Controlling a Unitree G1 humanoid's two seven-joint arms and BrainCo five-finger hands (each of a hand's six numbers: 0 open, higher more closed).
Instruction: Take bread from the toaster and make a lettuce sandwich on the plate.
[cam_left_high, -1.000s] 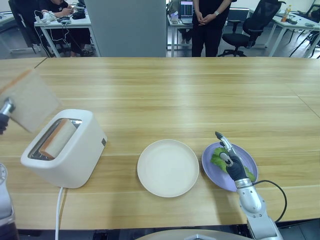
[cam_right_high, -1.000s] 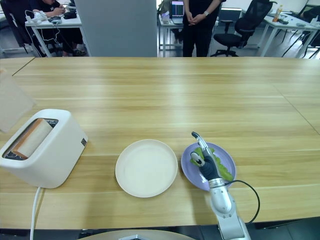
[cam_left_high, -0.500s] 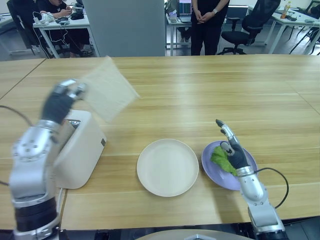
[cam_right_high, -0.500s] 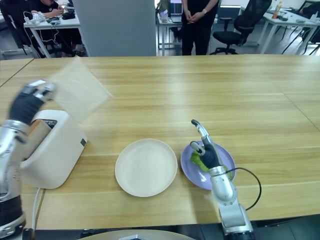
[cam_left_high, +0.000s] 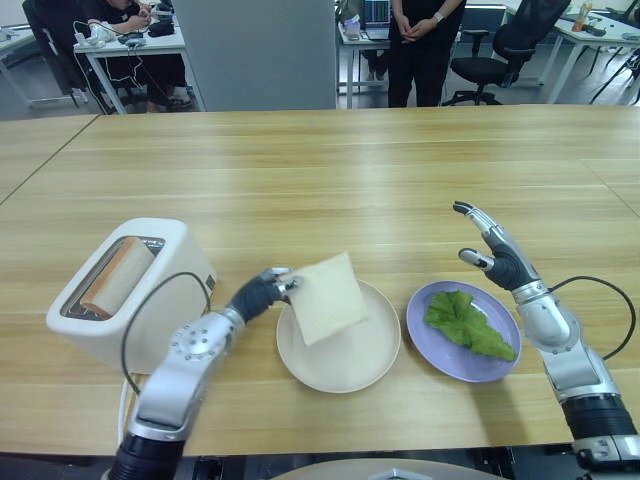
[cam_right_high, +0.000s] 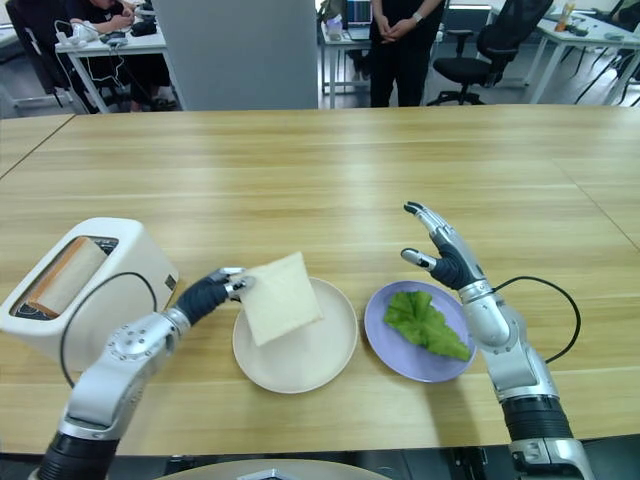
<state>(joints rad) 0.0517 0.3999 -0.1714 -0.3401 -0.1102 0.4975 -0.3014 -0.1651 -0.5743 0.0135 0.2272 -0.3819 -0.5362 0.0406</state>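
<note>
A pale slice of bread (cam_left_high: 327, 298) is held tilted just over the cream plate (cam_left_high: 345, 352), pinched at its left corner by my left hand (cam_left_high: 262, 293). The white toaster (cam_left_high: 130, 295) stands to the left with a second slice (cam_left_high: 116, 277) in its slot. A green lettuce leaf (cam_left_high: 468, 323) lies on the purple plate (cam_left_high: 445, 358) to the right. My right hand (cam_left_high: 495, 254) hovers open above the purple plate's far right edge, holding nothing.
The toaster's white cord (cam_left_high: 122, 410) runs off the table's front edge. A black cable (cam_left_high: 606, 295) loops from my right arm. Bare wooden tabletop (cam_left_high: 330, 180) stretches behind the plates. Desks, chairs and people stand beyond the table.
My left hand has swung the bread from high above the toaster down and right to the cream plate. My right hand has lifted off the lettuce and drifted right and back.
</note>
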